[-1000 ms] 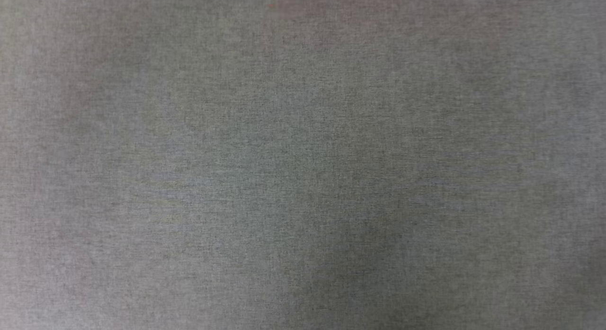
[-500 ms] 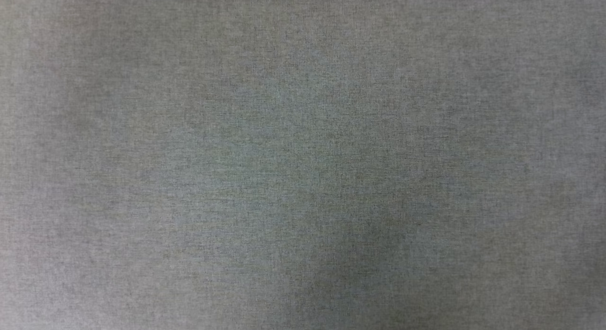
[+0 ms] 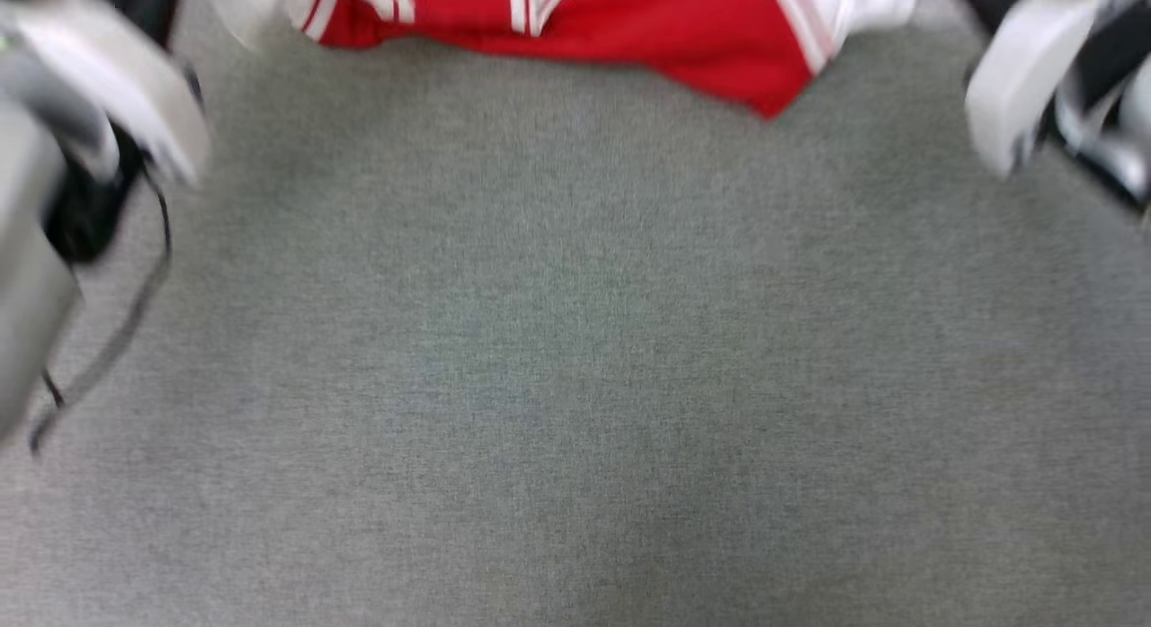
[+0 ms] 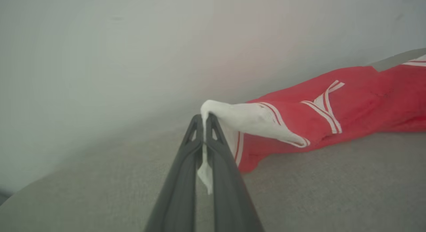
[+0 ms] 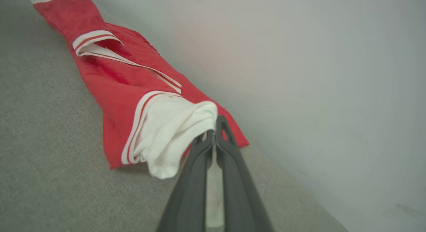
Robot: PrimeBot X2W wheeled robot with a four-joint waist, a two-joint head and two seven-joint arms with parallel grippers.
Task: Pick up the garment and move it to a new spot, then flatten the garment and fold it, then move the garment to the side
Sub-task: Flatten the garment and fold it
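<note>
Change since the earlier head frames: those held bare grey cloth surface. The whole picture has since shifted, so the camera has moved, and the head view now takes in the garment (image 3: 629, 24) and both forearms, all motion-blurred.

Worktop (image 3: 575, 357): a flat grey woven covering. The head view gives the broad open room on it, from the garment down to that view's lower edge. The wrist views give its far side, where it meets a plain pale wall (image 4: 100, 52).

Garment: red, with white sleeves and red-and-white striped trim. It lies stretched sideways along the far side of the worktop, close to the foot of the wall. The top edge of the head view cuts across it. A striped V of trim faces up near its middle.

Left forearm (image 3: 90, 114) and right forearm (image 3: 1025, 87): pale, in the upper corners of the head view, flanking the garment. A dark cable (image 3: 135, 303) hangs below the left one.

Left gripper (image 4: 203, 120): jaws closed on a white sleeve (image 4: 246, 120), with a strip of white cloth pinched between the fingers. Right gripper (image 5: 214, 125): jaws closed on the other white sleeve (image 5: 166, 135), which is bunched at the tips. Each sleeve end is drawn up to the fingertips, while the red body rests on the surface.
</note>
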